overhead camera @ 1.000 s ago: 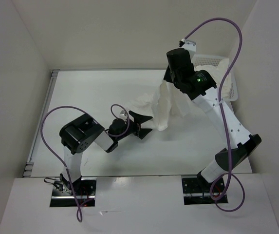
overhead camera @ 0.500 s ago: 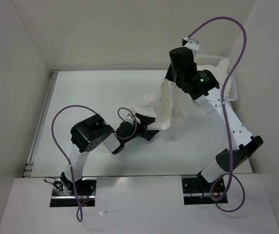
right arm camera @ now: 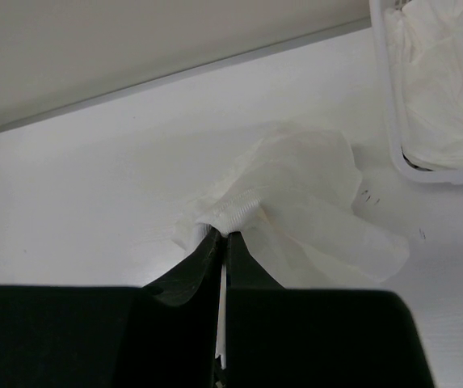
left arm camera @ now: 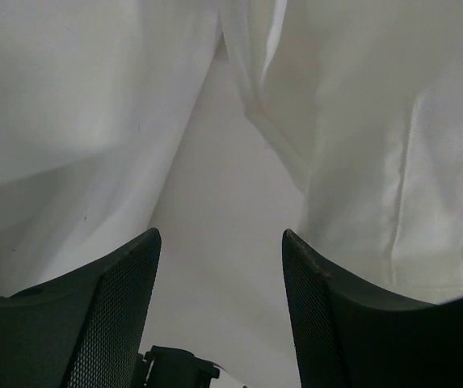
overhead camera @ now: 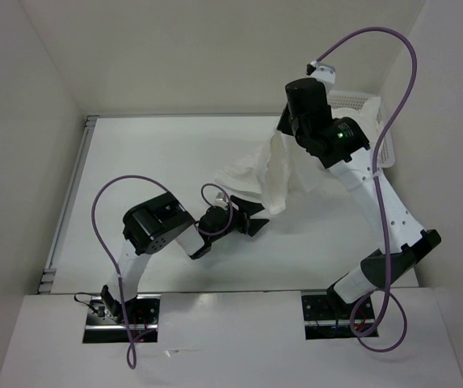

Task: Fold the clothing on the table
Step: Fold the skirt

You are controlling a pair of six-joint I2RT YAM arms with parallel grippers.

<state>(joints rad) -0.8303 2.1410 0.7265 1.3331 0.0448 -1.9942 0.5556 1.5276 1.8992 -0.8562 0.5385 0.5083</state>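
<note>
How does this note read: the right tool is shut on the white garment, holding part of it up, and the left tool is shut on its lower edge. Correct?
No. The left tool is open, jaws apart with nothing between them; the garment hangs just beyond, as the left wrist view shows. The right tool is shut on the garment, holding part of it up.

place: robot lab test cell | enclosure: plain white walls (overhead camera: 215, 56) box in a white table (overhead camera: 158, 153) on the left, back and right | rig: left arm (overhead camera: 154, 228) and right arm (overhead camera: 380, 202) bolted on metal plates (overhead camera: 122, 311) at the near edge | wiring: loose purple cables (overhead camera: 372, 30) looping from the arms | extras: white mesh basket (overhead camera: 351, 100) in the far right corner
</note>
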